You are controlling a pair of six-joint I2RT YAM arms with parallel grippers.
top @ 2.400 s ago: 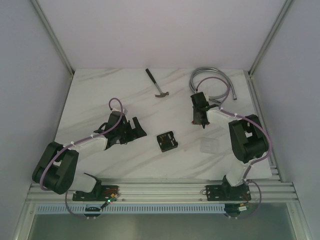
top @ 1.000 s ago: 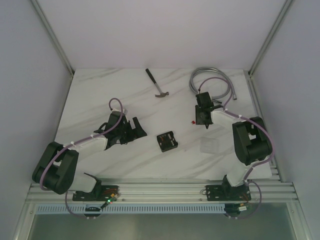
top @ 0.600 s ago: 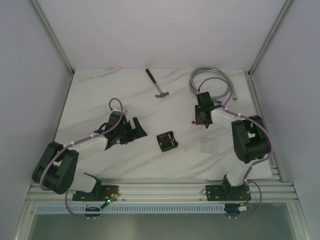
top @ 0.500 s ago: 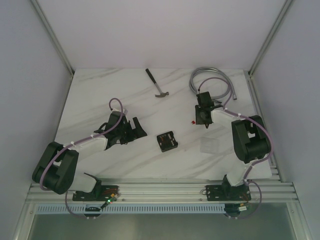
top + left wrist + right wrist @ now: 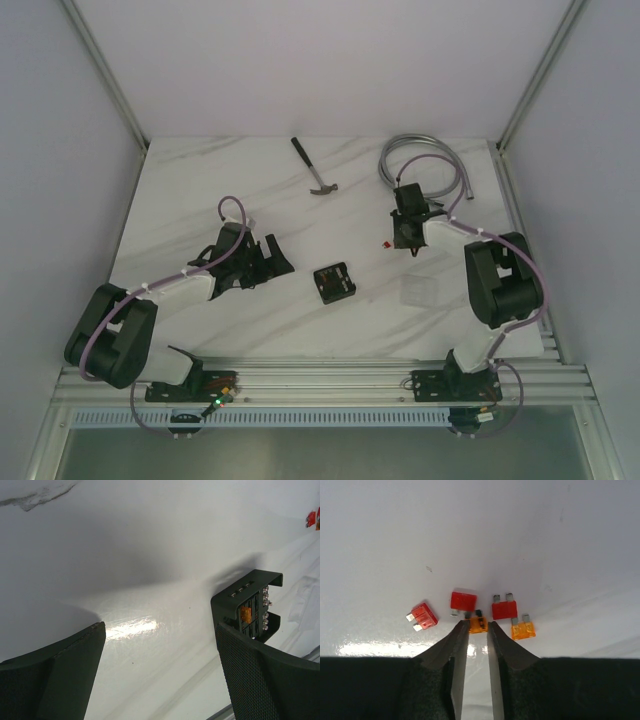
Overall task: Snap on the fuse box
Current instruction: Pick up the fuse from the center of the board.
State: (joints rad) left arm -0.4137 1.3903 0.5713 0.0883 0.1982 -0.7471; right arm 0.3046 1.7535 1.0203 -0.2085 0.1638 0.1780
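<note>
The fuse box lies uncovered, ahead and to the right of the left gripper, whose jaws stand wide apart on nothing. The right gripper has its tips close on either side of an orange fuse; whether they pinch it I cannot tell. Red fuses lie just beyond the tips. Loose fuses and the cover probably remain to be fitted. The left gripper's right finger hides part of the box's slots.

Setting: robot test cell, laboratory type. Marble-patterned counter stood enclosed by plain white walls and aluminium posts; cabled left arm and right arm were bolted to a slotted rail along its near edge.
</note>
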